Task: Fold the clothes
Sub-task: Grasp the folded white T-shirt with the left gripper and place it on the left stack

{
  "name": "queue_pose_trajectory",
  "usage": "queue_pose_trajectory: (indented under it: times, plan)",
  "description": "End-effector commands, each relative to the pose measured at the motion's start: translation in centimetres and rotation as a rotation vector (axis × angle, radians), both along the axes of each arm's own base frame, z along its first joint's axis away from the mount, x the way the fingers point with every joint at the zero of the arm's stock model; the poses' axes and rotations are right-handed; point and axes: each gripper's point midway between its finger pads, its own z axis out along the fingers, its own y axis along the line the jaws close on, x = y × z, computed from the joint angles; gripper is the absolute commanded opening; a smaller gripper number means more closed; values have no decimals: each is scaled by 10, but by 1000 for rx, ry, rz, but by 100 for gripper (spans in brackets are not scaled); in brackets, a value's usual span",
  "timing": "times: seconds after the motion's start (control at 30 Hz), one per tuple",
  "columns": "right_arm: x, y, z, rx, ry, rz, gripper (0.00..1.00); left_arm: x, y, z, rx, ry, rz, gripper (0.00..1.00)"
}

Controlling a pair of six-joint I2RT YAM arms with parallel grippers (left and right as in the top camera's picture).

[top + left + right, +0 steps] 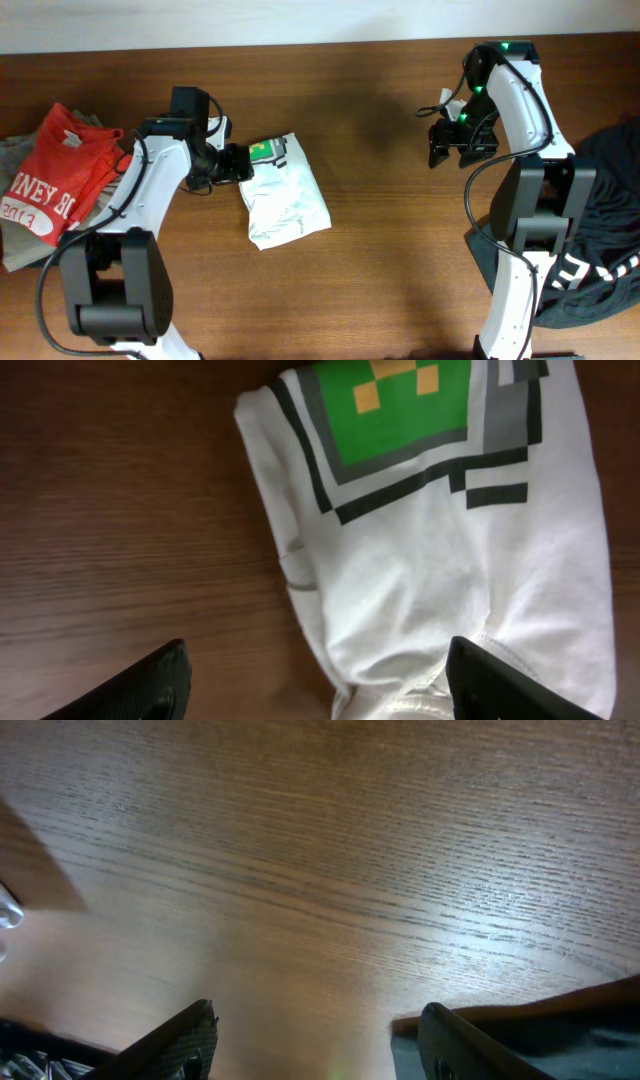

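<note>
A black garment (612,215) lies nearest, far right of the folded white shirt (290,200) (green print uppermost) on the brown wood-grain table (390,270). The left gripper (240,162) is spread wide at the shirt's left edge; the right gripper (450,150) is likewise spread, well right. White wall (300,15) beyond.

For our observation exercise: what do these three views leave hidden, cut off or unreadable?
Overhead: red shirt lettering partly unreadable; black garment cut by right edge and covered by the right arm.
Left wrist: white shirt, green print cut by top edge.
Right wrist: dark cloth at bottom edge, unidentifiable.
</note>
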Motion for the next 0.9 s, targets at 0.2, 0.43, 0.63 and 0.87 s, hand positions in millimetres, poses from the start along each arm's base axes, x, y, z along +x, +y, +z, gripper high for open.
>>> queue_pose_trajectory:
  times: [0.2,0.43,0.63,0.87]
  plan:
    - [2,1,13,-1,-35,14,68,-22,-35,-97,-200,280,4,70]
    - [2,1,13,-1,-34,14,68,-2,2,-91,24,231,28,0]
    - [1,1,13,-1,-30,14,68,41,78,35,352,116,127,0]
    - [0,1,13,-1,-26,14,68,26,162,135,521,-44,294,0]
